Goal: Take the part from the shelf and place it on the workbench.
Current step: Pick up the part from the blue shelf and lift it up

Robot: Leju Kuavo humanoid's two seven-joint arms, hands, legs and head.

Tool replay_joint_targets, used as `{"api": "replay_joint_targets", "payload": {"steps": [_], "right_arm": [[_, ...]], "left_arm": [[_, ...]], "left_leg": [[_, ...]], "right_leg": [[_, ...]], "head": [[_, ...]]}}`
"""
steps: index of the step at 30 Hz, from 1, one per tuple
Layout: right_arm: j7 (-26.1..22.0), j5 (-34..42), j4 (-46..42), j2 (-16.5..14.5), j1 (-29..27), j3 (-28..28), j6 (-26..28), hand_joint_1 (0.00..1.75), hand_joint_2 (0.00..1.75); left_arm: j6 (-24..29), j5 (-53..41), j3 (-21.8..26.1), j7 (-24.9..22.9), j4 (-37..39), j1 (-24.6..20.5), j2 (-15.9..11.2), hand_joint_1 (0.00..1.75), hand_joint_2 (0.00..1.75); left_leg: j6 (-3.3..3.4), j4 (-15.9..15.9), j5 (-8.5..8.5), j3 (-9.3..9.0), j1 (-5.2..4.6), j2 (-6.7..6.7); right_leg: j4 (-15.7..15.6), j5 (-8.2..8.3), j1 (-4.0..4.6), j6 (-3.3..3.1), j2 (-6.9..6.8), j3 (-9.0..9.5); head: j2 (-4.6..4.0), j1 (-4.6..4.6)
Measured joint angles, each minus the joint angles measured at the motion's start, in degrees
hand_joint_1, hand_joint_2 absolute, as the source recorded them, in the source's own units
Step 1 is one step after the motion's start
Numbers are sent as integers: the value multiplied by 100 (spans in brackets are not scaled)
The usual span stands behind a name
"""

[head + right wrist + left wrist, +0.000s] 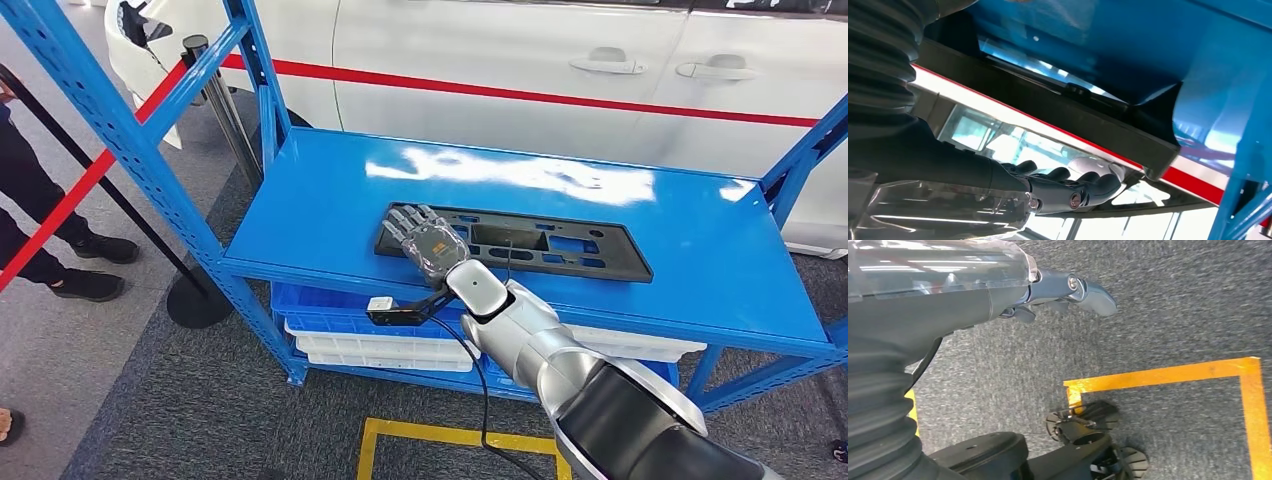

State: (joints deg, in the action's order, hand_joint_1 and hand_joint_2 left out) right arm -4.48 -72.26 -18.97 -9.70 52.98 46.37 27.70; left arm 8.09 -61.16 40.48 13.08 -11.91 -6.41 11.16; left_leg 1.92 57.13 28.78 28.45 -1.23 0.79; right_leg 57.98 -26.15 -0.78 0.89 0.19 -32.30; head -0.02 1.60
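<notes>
The right hand (425, 240) hovered flat, fingers extended, above the black part (560, 243) near the shelf's (300, 210) front edge, gripping nothing, evidently positioning for pickup.

From high on the body, your head camera is looking forward and down over the blue shelf (330, 215). Your right wrist camera is sitting close against the black part (1058, 107), shared with the head view (515, 240). Your left wrist camera is facing the carpeted floor (1168, 305).

Part (560, 246): long, flat black plastic panel with rectangular cut-outs, lying flat on the blue shelf (320, 210) top, lengthwise near its front edge.
</notes>
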Motion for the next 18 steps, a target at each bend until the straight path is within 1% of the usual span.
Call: {"api": "replay_joint_targets", "payload": {"steps": [2,6,9,12,14,16,17,18], "right_arm": [[71,-72,27,0,5,-3,27,0,175],[152,-206,74,3,15,-35,77,0,175],[221,-292,97,5,16,-101,137,0,175],[279,-341,114,24,15,-181,179,0,175],[308,-376,123,48,14,-226,218,0,87],[340,-411,128,74,11,-266,252,0,87],[361,-437,130,85,10,-281,265,0,131],[390,-476,130,97,8,-291,279,39,175]], "left_arm": [[21,5,2,68,0,2,4,0,0],[144,32,5,225,0,7,7,0,175],[244,76,14,313,0,-4,10,0,175],[289,36,17,302,0,-33,22,0,175],[300,8,17,274,0,-62,28,0,175],[315,-14,17,254,0,-85,32,0,175],[320,-19,17,247,0,-93,33,0,175],[324,-21,17,243,0,-98,34,0,175]], "left_leg": [[0,0,0,0,0,0],[0,0,0,-1,0,0],[0,0,0,-2,0,0],[0,1,0,-2,0,0],[0,1,0,-1,0,-1],[0,1,0,-1,-1,-1],[0,1,0,-1,-1,-1],[0,1,0,-1,-1,-2]], "right_leg": [[0,0,0,0,0,0],[0,0,0,1,1,0],[0,1,0,1,1,0],[0,1,0,1,1,0],[0,1,0,1,1,0],[0,1,0,1,1,0],[0,1,0,1,1,0],[0,1,0,1,1,0]], "head": [[0,0],[0,0],[0,0],[0,0],[0,0],[0,0],[0,0],[0,0]]}}
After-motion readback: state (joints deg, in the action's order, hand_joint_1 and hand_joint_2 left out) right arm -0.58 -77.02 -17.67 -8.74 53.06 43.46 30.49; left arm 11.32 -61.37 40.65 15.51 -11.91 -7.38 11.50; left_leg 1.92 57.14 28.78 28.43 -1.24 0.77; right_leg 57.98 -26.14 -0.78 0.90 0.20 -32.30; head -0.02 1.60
